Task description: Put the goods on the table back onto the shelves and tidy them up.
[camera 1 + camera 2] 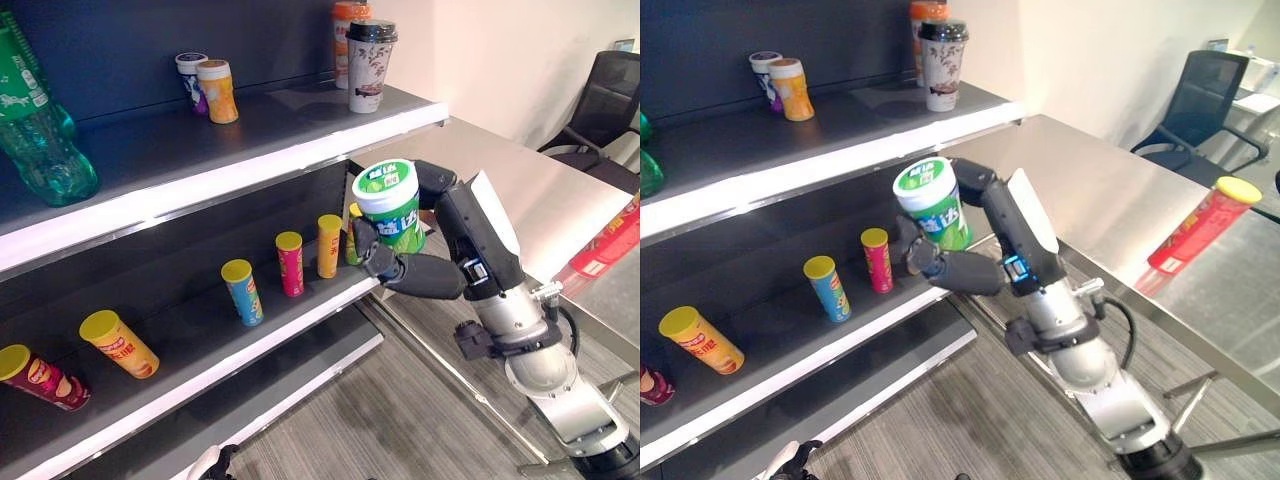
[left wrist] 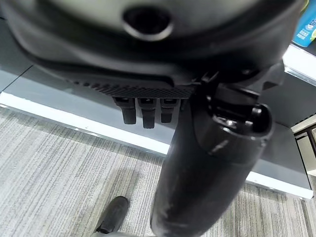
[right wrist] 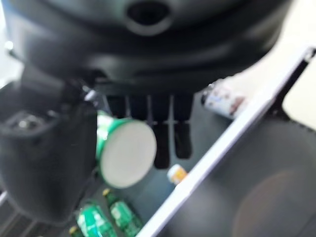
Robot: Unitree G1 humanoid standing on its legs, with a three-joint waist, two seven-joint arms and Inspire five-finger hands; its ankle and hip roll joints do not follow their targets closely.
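Right hand (image 1: 425, 270) had its fingers and thumb wrapped around a green canister (image 1: 390, 205) with a white lid, holding it upright in the air just off the front edge of the middle shelf (image 1: 250, 340). On that shelf sat a row of little tubes (a blue one (image 1: 243, 291), a pink one (image 1: 290, 263) and an orange one (image 1: 329, 245) upright, two more standing further left). A red tube (image 1: 1200, 226) with a yellow lid stood on the steel table (image 1: 1110, 200). Left hand (image 2: 197, 163) hung low by the bottom shelf, fingers spread open, holding nothing.
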